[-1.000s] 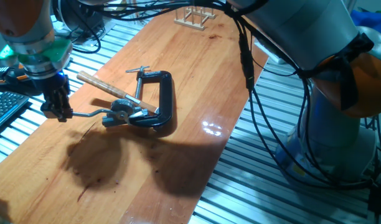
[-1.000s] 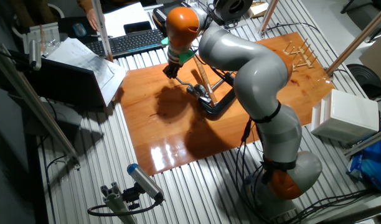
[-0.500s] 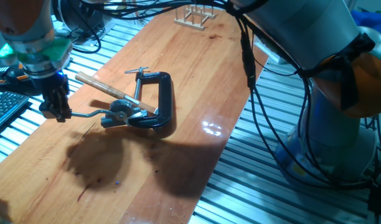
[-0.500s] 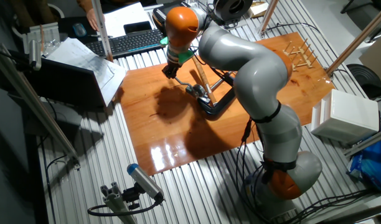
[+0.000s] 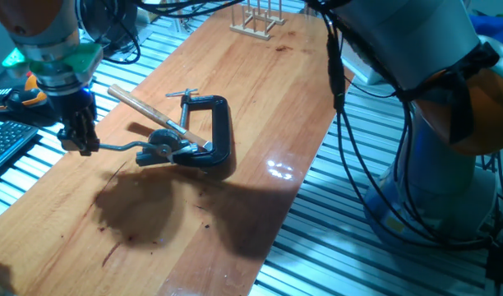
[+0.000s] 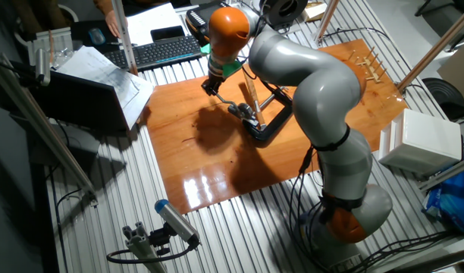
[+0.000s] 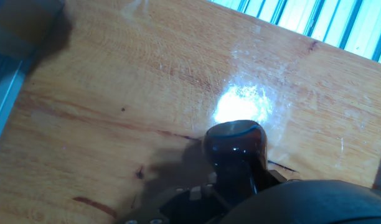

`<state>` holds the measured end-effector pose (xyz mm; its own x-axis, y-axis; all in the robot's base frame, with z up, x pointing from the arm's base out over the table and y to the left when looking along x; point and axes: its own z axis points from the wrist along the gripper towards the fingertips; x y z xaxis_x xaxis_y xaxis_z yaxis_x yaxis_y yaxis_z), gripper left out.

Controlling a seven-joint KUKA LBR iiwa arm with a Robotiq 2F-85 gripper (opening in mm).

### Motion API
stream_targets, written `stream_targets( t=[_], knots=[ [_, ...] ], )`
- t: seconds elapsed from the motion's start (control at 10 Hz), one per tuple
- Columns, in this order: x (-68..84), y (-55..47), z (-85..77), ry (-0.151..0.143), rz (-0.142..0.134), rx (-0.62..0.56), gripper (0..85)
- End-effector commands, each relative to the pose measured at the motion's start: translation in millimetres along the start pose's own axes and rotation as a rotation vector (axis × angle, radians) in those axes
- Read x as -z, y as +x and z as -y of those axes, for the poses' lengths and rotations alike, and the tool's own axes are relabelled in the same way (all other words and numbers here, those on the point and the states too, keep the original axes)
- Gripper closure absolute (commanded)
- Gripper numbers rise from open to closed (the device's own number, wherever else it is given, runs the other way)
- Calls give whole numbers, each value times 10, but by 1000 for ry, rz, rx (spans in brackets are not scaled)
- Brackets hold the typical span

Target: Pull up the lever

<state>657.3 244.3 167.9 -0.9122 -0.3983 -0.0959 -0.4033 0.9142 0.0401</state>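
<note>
While my claw (image 5: 80,145) pinched the lever (image 5: 116,148) knob (image 7: 235,144) at frame left, lifting stage; next move required: steady upward pull.

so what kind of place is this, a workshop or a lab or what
Most likely a robotics lab bench. A wooden board lies on a slatted aluminium table, a keyboard and loose papers sit beside it, and cables trail off the arm. The black C-clamp gives a workshop touch.
</note>
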Motion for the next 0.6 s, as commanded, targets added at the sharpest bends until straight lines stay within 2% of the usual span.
stream_targets(
  t=[0.0,0.5],
  knots=[
    [17,14,-9,2,1,-1,850],
    [128,119,-51,9,20,-14,850]
  ],
)
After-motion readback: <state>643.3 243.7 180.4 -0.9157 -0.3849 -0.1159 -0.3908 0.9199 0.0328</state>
